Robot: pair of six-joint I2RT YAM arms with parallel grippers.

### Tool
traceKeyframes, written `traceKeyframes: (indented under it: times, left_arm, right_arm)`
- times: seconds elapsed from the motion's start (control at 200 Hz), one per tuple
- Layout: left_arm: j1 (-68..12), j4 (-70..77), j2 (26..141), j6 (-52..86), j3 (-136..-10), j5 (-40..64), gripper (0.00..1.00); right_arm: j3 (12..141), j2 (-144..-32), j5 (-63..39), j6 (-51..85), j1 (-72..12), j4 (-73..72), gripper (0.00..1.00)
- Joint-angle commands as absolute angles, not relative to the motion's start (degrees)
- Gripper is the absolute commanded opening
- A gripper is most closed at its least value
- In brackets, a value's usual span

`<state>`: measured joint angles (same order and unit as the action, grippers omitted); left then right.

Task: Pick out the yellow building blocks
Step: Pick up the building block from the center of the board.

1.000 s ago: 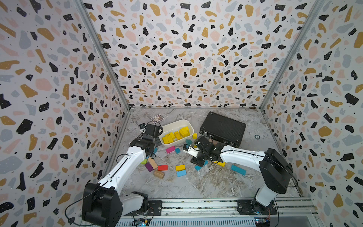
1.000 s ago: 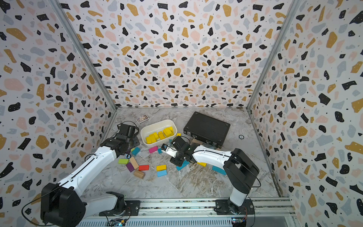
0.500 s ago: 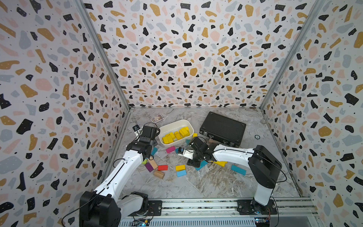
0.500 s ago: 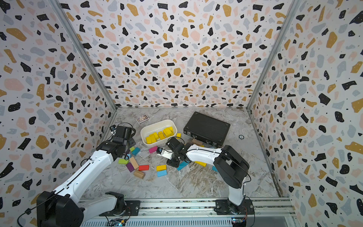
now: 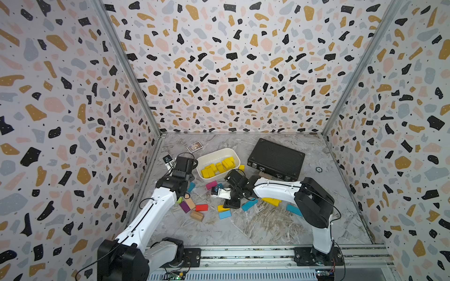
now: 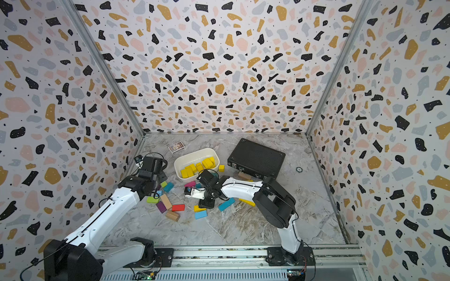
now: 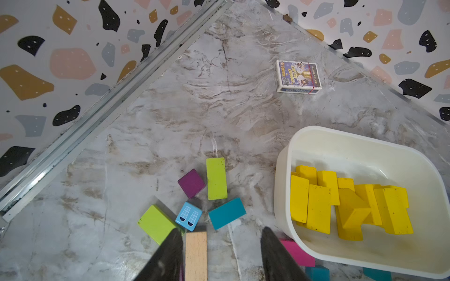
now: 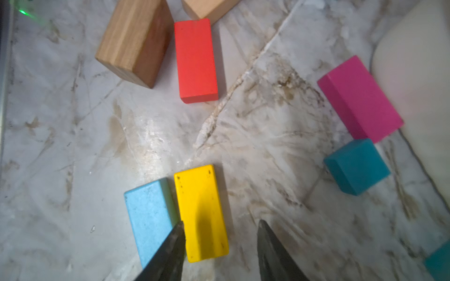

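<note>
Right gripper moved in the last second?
Yes. In a top view the right gripper has shifted away from the black case, toward the loose yellow block.

left end effector, right end effector: jaws apart

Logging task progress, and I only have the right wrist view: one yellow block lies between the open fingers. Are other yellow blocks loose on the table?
Observer: Yes, a yellow bar lies partly hidden by the right forearm.
Operator: Any others?
Observer: A yellow cube sits just outside the white bin.
Operator: Is the other arm busy?
Observer: No, the left gripper is open over a tan block, gripping nothing.
</note>
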<state>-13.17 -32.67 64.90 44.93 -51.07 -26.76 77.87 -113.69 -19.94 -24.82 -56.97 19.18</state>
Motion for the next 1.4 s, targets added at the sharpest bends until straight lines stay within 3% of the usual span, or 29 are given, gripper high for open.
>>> traceKeyframes:
  times: [0.0, 0.37, 0.956, 1.211, 1.397]
  left_arm:
    - [-12.8, -32.8, 63.0, 45.7, -50.2, -29.5, 0.53]
    - [-12.8, -32.6, 61.6, 46.3, -49.3, -30.7, 0.53]
    - [-12.8, -32.5, 60.9, 46.6, -48.9, -31.4, 0.53]
    - [-12.8, -32.4, 60.4, 46.1, -49.1, -32.8, 0.53]
    - [-12.8, -31.9, 60.4, 46.2, -48.5, -32.4, 0.53]
  right_arm:
    - [82.0, -115.6, -24.3, -27.3, -57.3, 23.9, 0.5]
    - [85.5, -119.8, -21.2, -28.7, -57.4, 26.8, 0.46]
    - [84.6, -117.9, -9.3, -28.3, -57.4, 23.3, 0.19]
    - [81.1, -108.9, -8.9, -22.4, -56.8, 16.9, 0.15]
    - [80.0, -107.2, -7.1, -10.0, -54.4, 6.9, 0.12]
